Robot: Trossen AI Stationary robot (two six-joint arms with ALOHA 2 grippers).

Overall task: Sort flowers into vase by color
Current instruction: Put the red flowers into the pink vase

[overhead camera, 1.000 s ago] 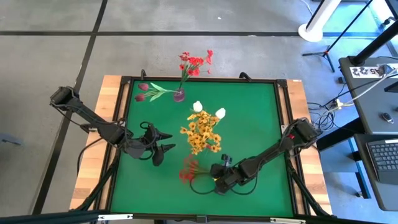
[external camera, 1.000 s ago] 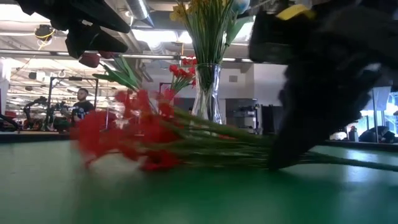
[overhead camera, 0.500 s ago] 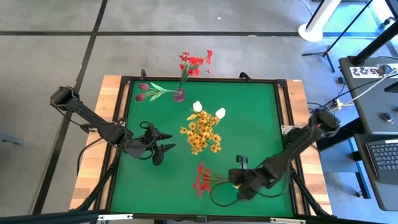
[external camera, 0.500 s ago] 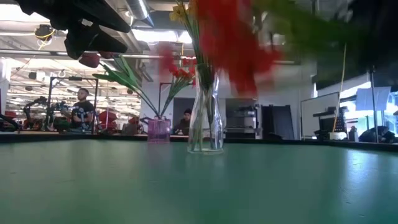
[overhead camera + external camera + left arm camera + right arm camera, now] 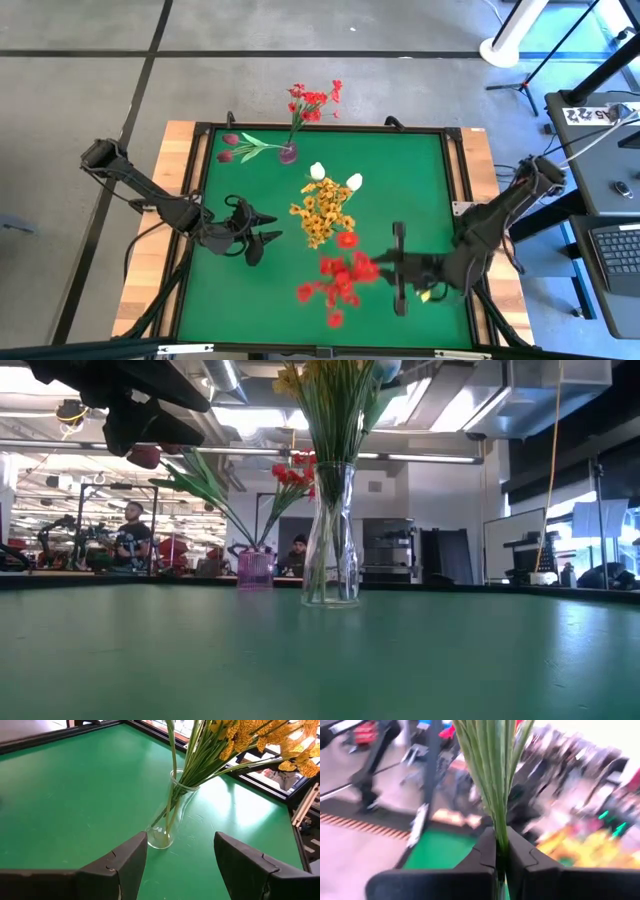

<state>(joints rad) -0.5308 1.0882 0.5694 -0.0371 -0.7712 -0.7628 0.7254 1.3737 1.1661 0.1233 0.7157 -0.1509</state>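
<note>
My right gripper (image 5: 398, 270) is above the table's near right part, shut on a bunch of red flowers whose blossoms (image 5: 340, 278) spread out to its left. The low view does not show the bunch. A clear glass vase (image 5: 332, 540) in mid-table holds the yellow-orange sprays (image 5: 323, 212) and two white buds (image 5: 318, 172). A small purple vase (image 5: 288, 152) at the far edge holds red blossoms (image 5: 312, 100) and dark tulips. My left gripper (image 5: 262, 228) is open, left of the clear vase (image 5: 167, 815), touching nothing. My right gripper pinches the bundled green stems (image 5: 499, 827) of the red bunch between its two fingers (image 5: 485, 851). The fingers point toward the table's left, and the stems run on past them to the blossoms. The bunch is lifted clear of the table.
A black raised frame (image 5: 455, 200) borders the green mat (image 5: 400, 190). Bare mat lies right of the clear vase and along the near edge. Beyond the table are a workshop with people (image 5: 130, 530) and a desk with a laptop (image 5: 620, 250) to the right.
My right gripper has risen, tipping up as it went. The red bunch, which lay on the mat at the near edge, is now lifted clear and has left the low view. Its blossoms have moved right.
</note>
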